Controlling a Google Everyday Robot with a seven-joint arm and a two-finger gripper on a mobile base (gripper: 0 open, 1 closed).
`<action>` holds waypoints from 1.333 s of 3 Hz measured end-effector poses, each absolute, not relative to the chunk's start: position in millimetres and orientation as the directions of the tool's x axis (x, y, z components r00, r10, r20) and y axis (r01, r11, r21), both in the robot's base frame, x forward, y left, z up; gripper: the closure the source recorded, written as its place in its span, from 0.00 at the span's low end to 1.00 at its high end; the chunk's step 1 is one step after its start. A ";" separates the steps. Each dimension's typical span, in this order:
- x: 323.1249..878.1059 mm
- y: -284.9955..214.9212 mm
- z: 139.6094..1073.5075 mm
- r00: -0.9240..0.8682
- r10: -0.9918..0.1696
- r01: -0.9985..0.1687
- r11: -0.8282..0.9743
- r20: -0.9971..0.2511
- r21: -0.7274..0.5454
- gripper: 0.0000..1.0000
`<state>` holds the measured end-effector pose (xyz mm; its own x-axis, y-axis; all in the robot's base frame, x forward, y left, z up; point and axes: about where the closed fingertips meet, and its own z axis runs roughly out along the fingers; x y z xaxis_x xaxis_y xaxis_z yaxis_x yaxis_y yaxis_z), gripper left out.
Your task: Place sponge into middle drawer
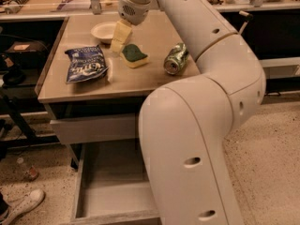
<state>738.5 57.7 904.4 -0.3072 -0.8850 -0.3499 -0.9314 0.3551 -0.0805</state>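
Note:
The sponge (134, 56), a yellow block with its dark green face up, lies on the tan tabletop (140, 81) between a chip bag and a can. My gripper (119, 37) hangs from the wrist just left of and behind the sponge, low over the table, with nothing seen in it. The middle drawer (110, 198) is pulled open below the table, a shallow grey box with a bare floor. My arm's large white body hides its right part.
A blue chip bag (85, 63) lies left of the sponge. A white bowl (103, 31) sits behind the gripper. A dented green can (176, 58) lies to the sponge's right. A grey drawer front (93, 128) sits above the open drawer. A shoe (22, 205) is on the floor at left.

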 end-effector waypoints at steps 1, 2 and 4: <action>752.4 58.1 886.5 -0.338 -0.876 -0.923 0.380 -0.343 -0.063 0.00; 764.7 53.5 869.6 -0.372 -0.865 -0.911 0.410 -0.336 -0.049 0.00; 781.2 43.9 837.5 -0.428 -0.848 -0.889 0.458 -0.312 -0.025 0.00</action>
